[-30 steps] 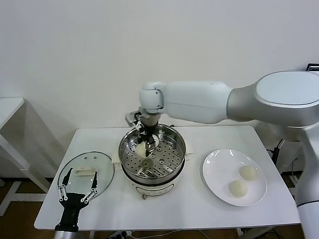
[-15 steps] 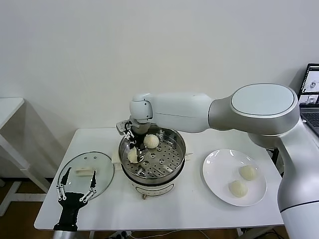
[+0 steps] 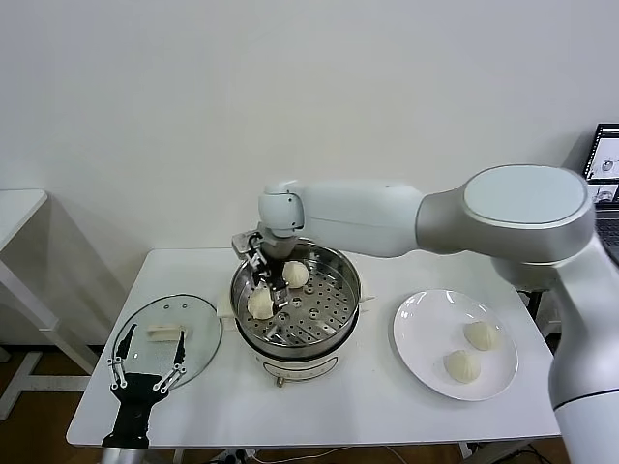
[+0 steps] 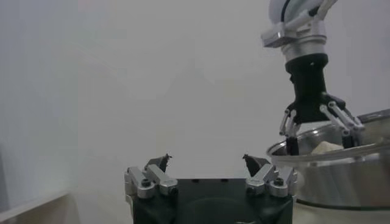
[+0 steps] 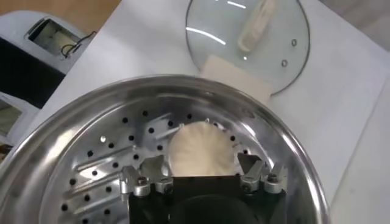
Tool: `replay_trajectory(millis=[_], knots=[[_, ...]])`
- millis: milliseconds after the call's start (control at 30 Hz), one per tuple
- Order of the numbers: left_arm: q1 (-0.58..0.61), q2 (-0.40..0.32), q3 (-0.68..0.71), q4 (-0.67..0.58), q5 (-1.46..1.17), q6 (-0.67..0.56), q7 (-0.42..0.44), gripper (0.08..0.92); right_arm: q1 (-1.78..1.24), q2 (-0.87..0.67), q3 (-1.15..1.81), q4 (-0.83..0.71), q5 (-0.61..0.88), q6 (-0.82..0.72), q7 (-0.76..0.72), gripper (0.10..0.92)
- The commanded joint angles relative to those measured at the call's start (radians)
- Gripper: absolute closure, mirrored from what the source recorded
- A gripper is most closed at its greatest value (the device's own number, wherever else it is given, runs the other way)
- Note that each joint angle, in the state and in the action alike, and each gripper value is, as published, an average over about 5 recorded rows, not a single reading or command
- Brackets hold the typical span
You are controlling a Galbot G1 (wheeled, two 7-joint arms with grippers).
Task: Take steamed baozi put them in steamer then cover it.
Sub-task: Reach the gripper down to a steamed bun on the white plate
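The steamer (image 3: 334, 319) stands mid-table, with two baozi on its perforated tray: one at the back (image 3: 294, 274) and one at the left (image 3: 260, 304). My right gripper (image 3: 265, 286) hangs just above the left bun, open. In the right wrist view the bun (image 5: 201, 149) lies on the tray (image 5: 109, 164) between my spread fingers (image 5: 202, 159) without touching them. Two more baozi (image 3: 482, 334) (image 3: 461, 365) sit on the white plate (image 3: 426, 324). My left gripper (image 3: 147, 372) is open and empty over the near edge of the glass lid (image 3: 166, 333).
The glass lid with its cream handle lies flat on the table left of the steamer, and shows in the right wrist view (image 5: 247, 36). The left wrist view shows its open fingers (image 4: 206, 161) and the steamer rim (image 4: 341, 152) farther off. A laptop (image 3: 604, 159) is at the far right.
My right gripper carried a bun down to the left side of the steamer tray and let go of it. The left arm has stayed put.
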Motion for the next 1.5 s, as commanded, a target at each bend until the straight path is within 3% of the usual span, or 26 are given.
replay_trajectory(millis=[33, 333, 533, 900, 1500], knots=[[0.0, -0.001, 0.005, -0.003, 0.004, 0.003, 0.0, 0.177, 0.098, -0.274, 0.076, 0.144, -0.098, 0.058, -0.127, 0.203], [0.003, 0.002, 0.019, -0.006, 0.018, 0.005, 0.0, 0.177, 0.125, -0.705, 0.071, 0.22, -0.248, 0.182, -0.359, 0.203], [0.01, 0.0, 0.027, -0.005, 0.029, 0.003, 0.0, 0.177, 0.0, -0.84, 0.044, 0.234, -0.336, 0.217, -0.359, 0.203], [0.018, -0.008, 0.021, 0.008, 0.034, -0.001, 0.0, 0.177, -0.274, -0.867, 0.07, 0.209, -0.433, 0.198, -0.17, 0.203], [-0.002, -0.008, -0.007, 0.019, 0.03, 0.016, -0.009, 0.177, -0.454, -0.831, 0.186, 0.161, -0.455, 0.136, -0.021, 0.203]])
